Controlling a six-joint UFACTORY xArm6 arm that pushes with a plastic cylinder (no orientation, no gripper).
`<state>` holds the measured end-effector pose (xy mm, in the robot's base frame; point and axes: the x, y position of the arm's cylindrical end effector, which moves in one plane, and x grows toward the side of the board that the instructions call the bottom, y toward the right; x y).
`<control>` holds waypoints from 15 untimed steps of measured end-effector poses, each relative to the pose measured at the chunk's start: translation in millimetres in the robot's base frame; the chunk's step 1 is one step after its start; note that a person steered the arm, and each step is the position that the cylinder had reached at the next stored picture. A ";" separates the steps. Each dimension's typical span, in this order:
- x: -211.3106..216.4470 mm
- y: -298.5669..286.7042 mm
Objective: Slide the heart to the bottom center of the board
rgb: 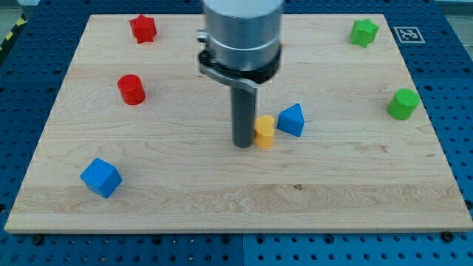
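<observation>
A small yellow block [264,132], whose shape I cannot make out clearly, stands near the middle of the wooden board [236,199]. My tip [243,144] rests on the board right at the yellow block's left side, touching or nearly touching it. A blue triangular block [292,120] sits just to the right of the yellow block, close to it. The wide grey body of the arm hides the board above the rod.
A red star block [143,29] lies at the top left and a red cylinder [131,89] below it. A blue cube [100,177] sits at the lower left. A green star block [363,32] is at the top right, a green cylinder [403,103] at the right edge.
</observation>
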<state>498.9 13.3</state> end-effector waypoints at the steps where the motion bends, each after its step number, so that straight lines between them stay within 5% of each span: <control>1: 0.0 -32.1; 4: -59.1 -28.4; 7: 16.2 -14.6; 10: -79.4 -4.1; 11: -75.7 24.8; 13: 31.6 4.8; 14: 49.2 -0.9; 15: 16.4 -9.2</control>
<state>515.4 4.1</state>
